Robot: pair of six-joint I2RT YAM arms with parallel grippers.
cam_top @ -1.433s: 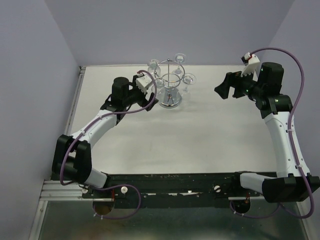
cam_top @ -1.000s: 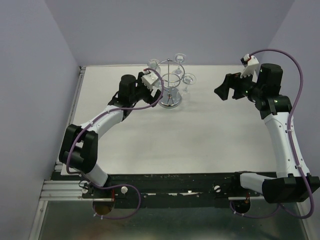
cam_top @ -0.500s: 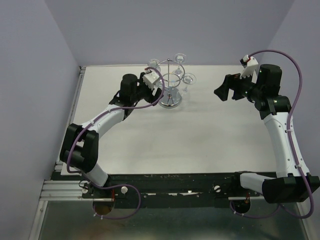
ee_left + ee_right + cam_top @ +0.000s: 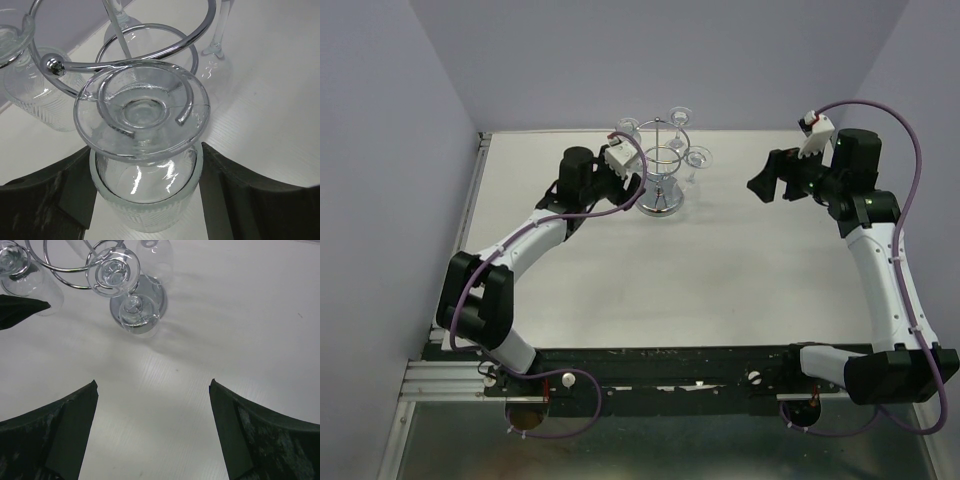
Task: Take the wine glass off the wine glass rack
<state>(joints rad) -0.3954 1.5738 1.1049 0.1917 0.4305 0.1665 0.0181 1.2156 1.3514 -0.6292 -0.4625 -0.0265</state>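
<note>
The chrome wine glass rack (image 4: pixel 661 199) stands at the back middle of the table, with several clear glasses hanging foot-up from its wire hooks (image 4: pixel 150 37). My left gripper (image 4: pixel 629 180) reaches in from the rack's left. In the left wrist view, its dark fingers (image 4: pixel 65 185) press both sides of the ribbed bowl of one wine glass (image 4: pixel 146 197). That glass's round foot (image 4: pixel 145 112) still sits in a wire loop. My right gripper (image 4: pixel 761 186) hovers open and empty to the right of the rack, with bare table between its fingers (image 4: pixel 152 385).
Other glasses hang close by (image 4: pixel 35 92), (image 4: pixel 119 271), (image 4: pixel 136 315), around the thin post. Purple walls close in the table's back and sides. A metal rail (image 4: pixel 470 200) runs along the left edge.
My left gripper pushed forward to the rack's left side, then its fingers closed in onto the hanging glass's bowl. The right arm barely moved.
</note>
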